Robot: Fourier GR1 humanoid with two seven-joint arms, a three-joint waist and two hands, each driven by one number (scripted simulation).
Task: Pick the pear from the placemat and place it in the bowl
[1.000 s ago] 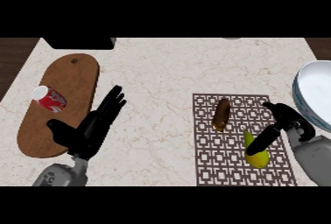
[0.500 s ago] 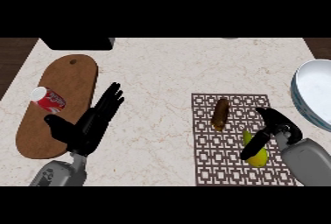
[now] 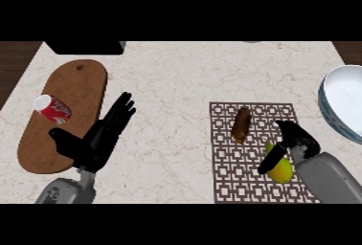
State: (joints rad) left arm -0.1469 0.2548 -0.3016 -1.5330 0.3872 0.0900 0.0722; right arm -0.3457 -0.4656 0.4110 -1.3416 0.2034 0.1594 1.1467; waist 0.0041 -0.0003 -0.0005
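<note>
A yellow-green pear point(image 3: 281, 171) lies on the brown patterned placemat point(image 3: 226, 162) near its lower right. My right hand point(image 3: 293, 142) sits over the pear, thumb and fingers apart, not yet around it; part of the pear is hidden under the hand. The pale blue bowl point(image 3: 338, 107) stands at the right edge, partly cut off. My left hand point(image 3: 99, 136) rests open at the left, fingers up, beside the cutting board.
A brown oblong item point(image 3: 241, 124) lies on the placemat above the pear. A wooden cutting board point(image 3: 67, 95) at the left carries a red can point(image 3: 53, 109) on its side. A dark object point(image 3: 84, 47) stands at the back left.
My right hand has moved left and down towards the pear, its fingers not yet closing round it. The left hand has hardly moved.
</note>
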